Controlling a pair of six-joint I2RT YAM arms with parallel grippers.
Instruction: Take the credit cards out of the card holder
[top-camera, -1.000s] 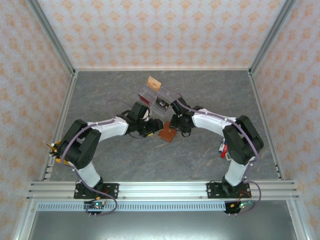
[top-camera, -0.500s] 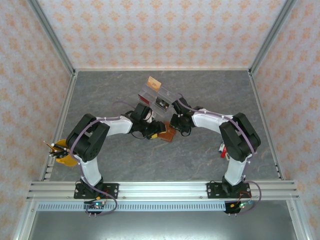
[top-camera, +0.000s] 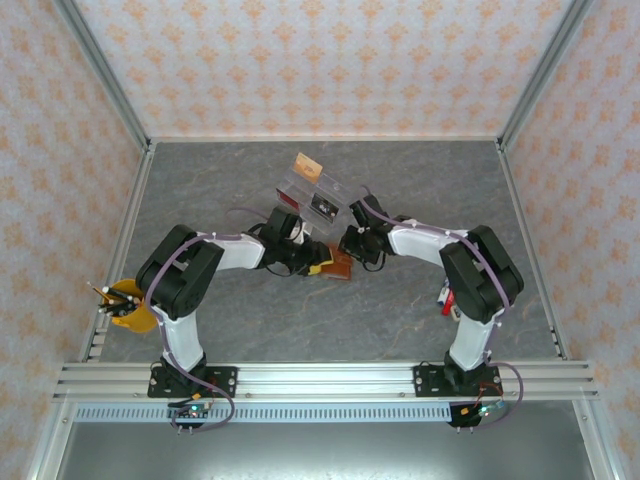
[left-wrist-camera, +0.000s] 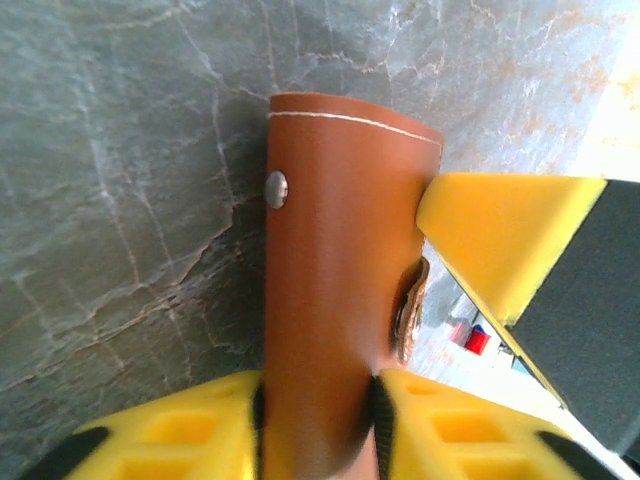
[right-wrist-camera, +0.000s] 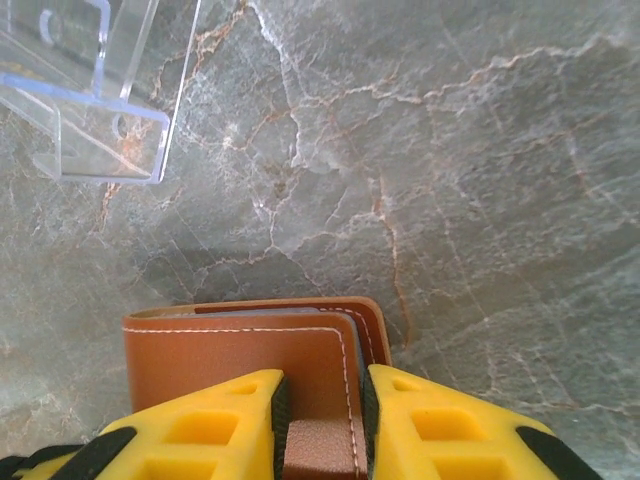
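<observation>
1. Near edge: both arms rise from a rail at the bottom of the overhead frame and reach inward, meeting just below frame centre. A yellow cup (top-camera: 128, 306) of pens stands at the left edge of the grey marble-patterned table (top-camera: 250, 320), well apart from the work.

2. Left gripper (left-wrist-camera: 320, 425): narrow, its yellow fingers (left-wrist-camera: 170, 438) pressed against both faces of the card holder (left-wrist-camera: 340, 270) at the bottom of its wrist view. The brown leather runs up the middle of that frame, with a metal stud (left-wrist-camera: 277, 188) on its left side. A yellow finger of the other arm touches its right edge.

3. Right gripper (right-wrist-camera: 320, 425): narrow, clamped on a leather flap of the card holder at the bottom centre of its wrist view. The holder is folded, with a blue-grey lining showing at the seam.

4. Location of the card holder: on the table just below centre of the overhead frame, between the two grippers and gripped by both.

5. Farther back: a clear plastic stand (top-camera: 305, 190) sits above centre, near the card holder but apart from it. A tan-orange card (top-camera: 307, 166) lies at its far end and a dark card (top-camera: 322, 207) at its near end.
</observation>
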